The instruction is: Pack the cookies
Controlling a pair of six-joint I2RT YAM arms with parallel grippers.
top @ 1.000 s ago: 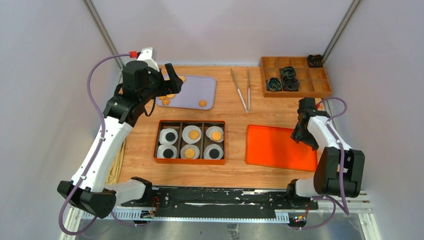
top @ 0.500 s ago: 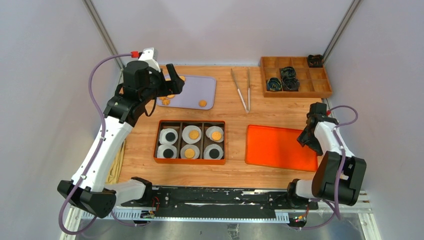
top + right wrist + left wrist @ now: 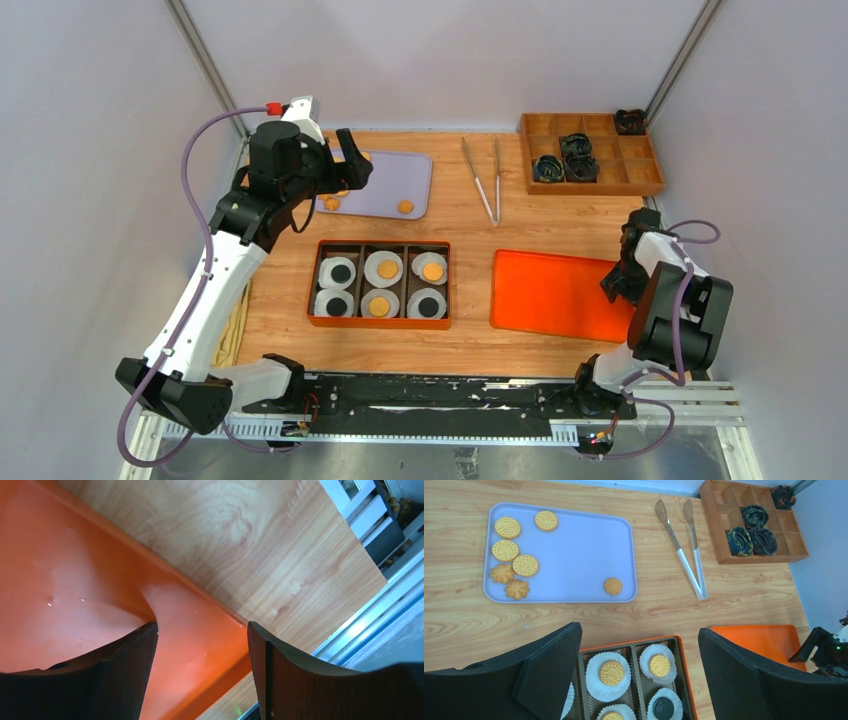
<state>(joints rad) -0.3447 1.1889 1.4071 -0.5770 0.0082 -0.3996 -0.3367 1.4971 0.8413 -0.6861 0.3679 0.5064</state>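
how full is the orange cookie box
Full: all six paper liners in the box hold cookies, three golden and three black.

Table [image 3: 734, 595]: pale wood grain, satin. Lavender tray [image 3: 574, 545]: smooth matt plastic. Orange tray [image 3: 75, 580]: glossy plastic with specular highlights. Tongs [image 3: 686, 569]: bare metal, white handle end. Liners [image 3: 591, 675]: white fluted paper. Cookies [image 3: 525, 565]: matt, dotted or ridged. Compartment box [image 3: 764, 558]: wood.

Top cam high behind, left wrist well over the shared lilac tray [image 3: 574, 550] (right wrist point-blank on orange tray [image 3: 75, 580])
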